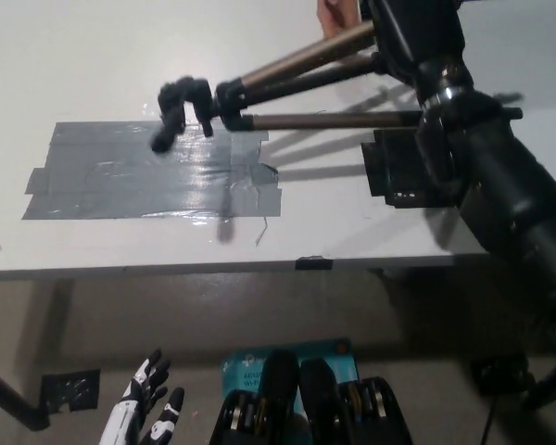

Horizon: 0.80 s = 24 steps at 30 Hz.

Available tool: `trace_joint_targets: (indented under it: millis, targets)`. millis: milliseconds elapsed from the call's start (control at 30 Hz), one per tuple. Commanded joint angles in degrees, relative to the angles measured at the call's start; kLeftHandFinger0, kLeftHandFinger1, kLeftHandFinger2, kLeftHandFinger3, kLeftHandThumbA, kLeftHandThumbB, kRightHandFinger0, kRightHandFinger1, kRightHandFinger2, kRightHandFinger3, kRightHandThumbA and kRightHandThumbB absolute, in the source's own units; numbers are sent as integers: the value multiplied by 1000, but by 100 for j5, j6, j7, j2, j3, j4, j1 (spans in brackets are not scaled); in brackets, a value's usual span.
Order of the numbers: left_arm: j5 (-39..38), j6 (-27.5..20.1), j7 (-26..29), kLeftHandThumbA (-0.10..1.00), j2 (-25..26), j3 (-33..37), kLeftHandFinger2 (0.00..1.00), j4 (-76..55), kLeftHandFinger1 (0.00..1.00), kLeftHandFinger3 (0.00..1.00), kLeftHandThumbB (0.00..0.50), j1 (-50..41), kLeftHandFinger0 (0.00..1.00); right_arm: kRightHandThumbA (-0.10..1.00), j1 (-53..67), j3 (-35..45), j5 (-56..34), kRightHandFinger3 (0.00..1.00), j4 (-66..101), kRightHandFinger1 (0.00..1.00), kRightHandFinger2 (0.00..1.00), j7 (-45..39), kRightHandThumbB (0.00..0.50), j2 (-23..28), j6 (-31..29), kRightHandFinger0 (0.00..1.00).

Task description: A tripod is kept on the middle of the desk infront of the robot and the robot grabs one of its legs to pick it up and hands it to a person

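The tripod (287, 83), with bronze legs and a black head (181, 102), hangs in the air above the white desk (120, 56), its head pointing left over the grey tape patch (139, 181). My black right hand (417, 32) is shut on the tripod's legs near the top edge of the head view. A person's hand (336, 16) shows at the top edge, close to the upper leg. My white left hand (146, 408) rests low at the bottom left, below the desk, with its fingers apart.
A black flat box (403, 171) lies on the desk under my right arm. The desk's front edge runs across the middle of the view, with a small black clip (315, 263) on it. A teal item (259, 362) lies on the floor below.
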<state>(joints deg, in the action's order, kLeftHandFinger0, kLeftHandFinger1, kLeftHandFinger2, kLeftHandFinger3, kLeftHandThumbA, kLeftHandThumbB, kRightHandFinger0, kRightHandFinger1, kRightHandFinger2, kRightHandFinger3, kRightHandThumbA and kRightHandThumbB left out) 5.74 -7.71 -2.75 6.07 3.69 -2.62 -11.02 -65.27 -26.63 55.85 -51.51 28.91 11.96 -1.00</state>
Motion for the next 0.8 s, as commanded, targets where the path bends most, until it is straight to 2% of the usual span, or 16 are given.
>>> trace_joint_targets:
  millis: [0, 67, 133, 200, 233, 267, 333, 400, 433, 567, 600, 633, 667, 700, 733, 767]
  targets:
    - [18, 9, -51, 682, 94, -28, 1000, -301, 1000, 1000, 4, 16, 1000, -100, -1141, 85, -151, 756, -425, 293, 768, 857, 216, -143, -302, 0]
    - [18, -175, -40, 641, 112, -34, 964, -229, 1000, 1000, 0, 55, 1000, -100, -1319, 95, -205, 856, -727, 287, 726, 894, 195, -246, -283, 0]
    - [56, -112, -44, 651, 129, -33, 971, -257, 1000, 1000, 0, 71, 1000, -100, -1424, 105, -224, 833, -858, 234, 676, 937, 190, -292, -262, 0]
    - [56, -34, -56, 647, 148, -42, 971, -342, 1000, 1000, 0, 55, 1000, -100, -1511, 111, -251, 764, -969, 159, 641, 908, 199, -353, -224, 0]
    - [50, -12, -57, 631, 143, -42, 974, -360, 1000, 1000, 0, 58, 1000, -100, -1515, 104, -248, 705, -961, 153, 633, 888, 226, -363, -216, 0]
    - [44, 15, -58, 626, 138, -41, 975, -383, 1000, 1000, 0, 60, 1000, -100, -1523, 95, -246, 651, -960, 144, 624, 869, 228, -375, -210, 0]
    - [-21, 176, -88, 579, 126, -42, 977, -476, 1000, 1000, 14, 44, 1000, -100, -1438, 88, -267, 610, -909, 145, 628, 959, 263, -409, -329, 0]
    - [-29, 89, -107, 551, 161, -32, 958, -493, 1000, 1000, 10, -39, 1000, -100, -1348, 64, -257, 577, -870, 122, 610, 995, 256, -463, -285, 0]
    - [4, 29, -96, 527, 174, -27, 937, -479, 980, 1000, 2, -31, 967, -100, -1342, 54, -261, 571, -893, 119, 605, 998, 245, -476, -288, 0]
    - [45, 22, -73, 453, 185, -31, 933, -503, 975, 1000, 0, 34, 965, -100, -1293, 112, -441, 625, -973, 158, 606, 700, 250, -493, -378, 0]
    - [60, 81, -58, 446, 183, -42, 933, -517, 972, 1000, 4, 51, 965, 41, -1284, 173, -560, 684, -948, 192, 619, 337, 228, -511, -272, 0]
    - [79, 109, -47, 447, 180, -45, 928, -527, 969, 1000, 9, 54, 964, 249, -1251, 232, -681, 977, -823, 434, 876, -119, 270, -512, -123, 182]
    - [105, 159, -39, 447, 180, -47, 920, -562, 964, 1000, 3, 45, 971, 455, -1185, 354, -962, 1000, -566, 669, 1000, -994, 319, -507, 83, 413]
    - [109, 171, -41, 448, 182, -46, 918, -574, 963, 1000, 3, 43, 974, 472, -1164, 391, -1059, 1000, -484, 707, 1000, -1221, 346, -499, 102, 455]
    - [116, 121, -78, 438, 221, -25, 913, -570, 963, 991, 1, 37, 989, 574, -1027, 493, -1547, 1000, 164, 1000, 1000, -2600, 407, -422, 462, 917]
    - [127, 85, -92, 418, 242, -15, 904, -560, 945, 977, 0, 35, 969, 628, -953, 497, -1745, 1000, 515, 1000, 1000, -3244, 475, -372, 645, 1000]
